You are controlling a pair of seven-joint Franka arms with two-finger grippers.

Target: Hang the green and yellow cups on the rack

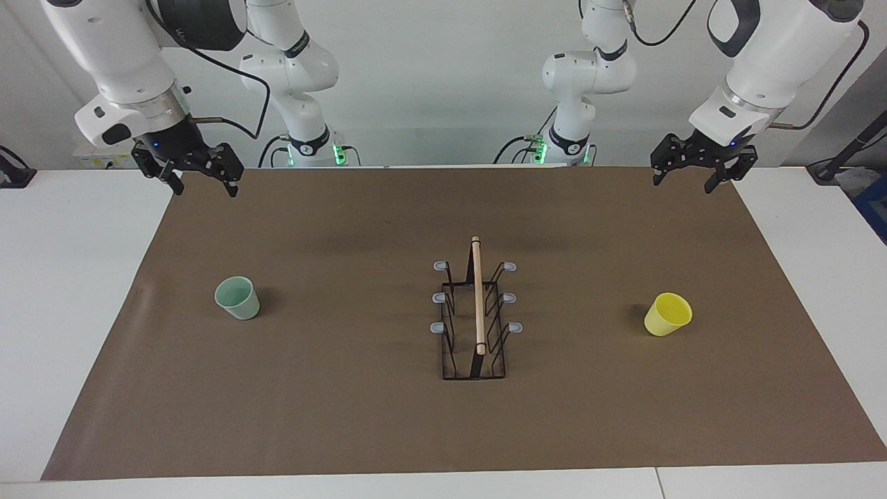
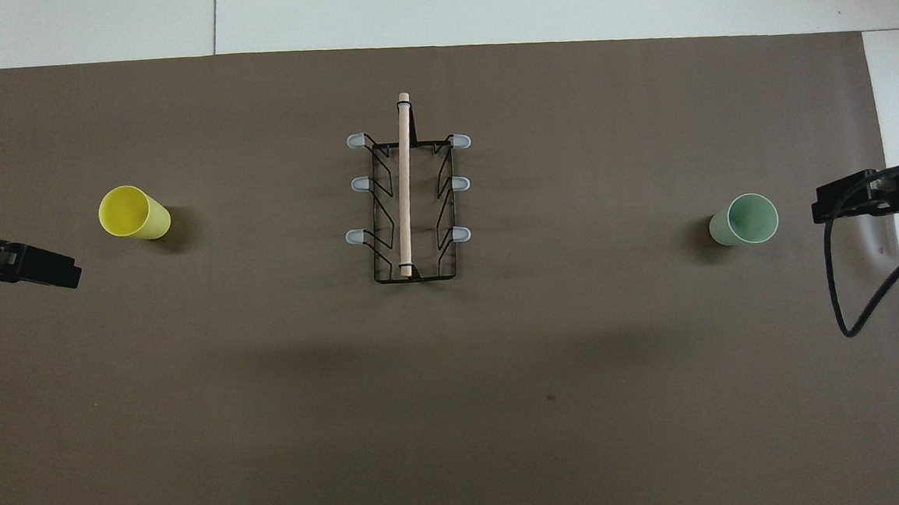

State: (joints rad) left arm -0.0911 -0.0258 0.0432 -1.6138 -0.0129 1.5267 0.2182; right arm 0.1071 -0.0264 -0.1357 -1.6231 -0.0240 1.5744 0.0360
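task not started; green cup stands toward the right arm's end, yellow cup toward the left arm's end; rack between them, prongs bare; left gripper and right gripper spread, holding nothing, raised over the mat edge.

Arms: glossy white rounded shells with black joint bands, both alike.
Wrists: a silver ring above each black gripper – left gripper, right gripper.
Lights: green glow at both bases.
Cables: thin black, looping from each wrist.
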